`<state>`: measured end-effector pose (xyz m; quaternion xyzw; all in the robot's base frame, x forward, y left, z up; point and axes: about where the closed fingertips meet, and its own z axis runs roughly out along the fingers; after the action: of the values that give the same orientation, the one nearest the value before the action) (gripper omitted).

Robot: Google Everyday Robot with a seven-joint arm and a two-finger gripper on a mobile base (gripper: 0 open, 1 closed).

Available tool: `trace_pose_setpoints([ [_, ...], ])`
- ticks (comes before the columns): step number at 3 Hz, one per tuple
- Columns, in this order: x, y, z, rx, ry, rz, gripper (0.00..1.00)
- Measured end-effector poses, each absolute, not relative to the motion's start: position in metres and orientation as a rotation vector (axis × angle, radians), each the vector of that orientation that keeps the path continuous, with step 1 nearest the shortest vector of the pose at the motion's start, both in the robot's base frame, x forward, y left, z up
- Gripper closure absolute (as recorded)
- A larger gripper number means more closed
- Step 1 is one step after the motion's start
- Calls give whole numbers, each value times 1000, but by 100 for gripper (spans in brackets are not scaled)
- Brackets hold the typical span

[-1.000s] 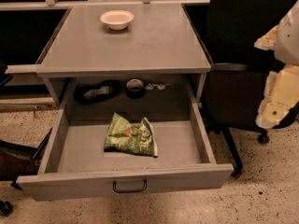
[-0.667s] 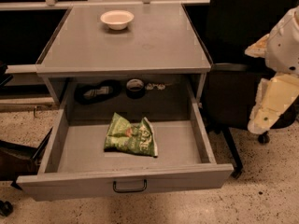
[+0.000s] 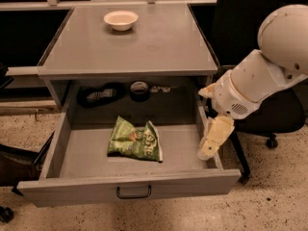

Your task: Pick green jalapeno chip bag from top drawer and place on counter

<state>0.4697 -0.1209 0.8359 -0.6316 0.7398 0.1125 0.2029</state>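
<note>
The green jalapeno chip bag [image 3: 134, 140] lies flat on the bottom of the open top drawer [image 3: 130, 191], near its middle. The drawer is pulled fully out, with a small black handle on its front panel. The grey counter [image 3: 159, 47] is the cabinet top above it. My arm comes in from the right. My gripper [image 3: 214, 141] hangs with its cream fingers pointing down over the drawer's right wall, well to the right of the bag and not touching it. It holds nothing.
A cream bowl [image 3: 121, 19] stands at the back of the counter. A dark recess behind the drawer holds black items and a dark round cup [image 3: 139, 90]. An office chair base [image 3: 269, 138] stands right of the cabinet. Dark objects sit at the left floor edge.
My arm has swung in from the far right toward the cabinet, and the gripper now hangs over the drawer's right wall. The bag and the drawer have not moved.
</note>
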Motion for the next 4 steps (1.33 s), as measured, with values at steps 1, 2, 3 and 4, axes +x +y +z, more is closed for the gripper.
trace_pose_setpoints([
  [1, 470, -121, 836, -1763, 2065, 314, 0],
  [2, 477, -110, 821, -1778, 2016, 369, 0],
  [3, 499, -70, 788, -1835, 1893, 451, 0],
  [4, 523, -26, 747, -1868, 1756, 491, 0],
])
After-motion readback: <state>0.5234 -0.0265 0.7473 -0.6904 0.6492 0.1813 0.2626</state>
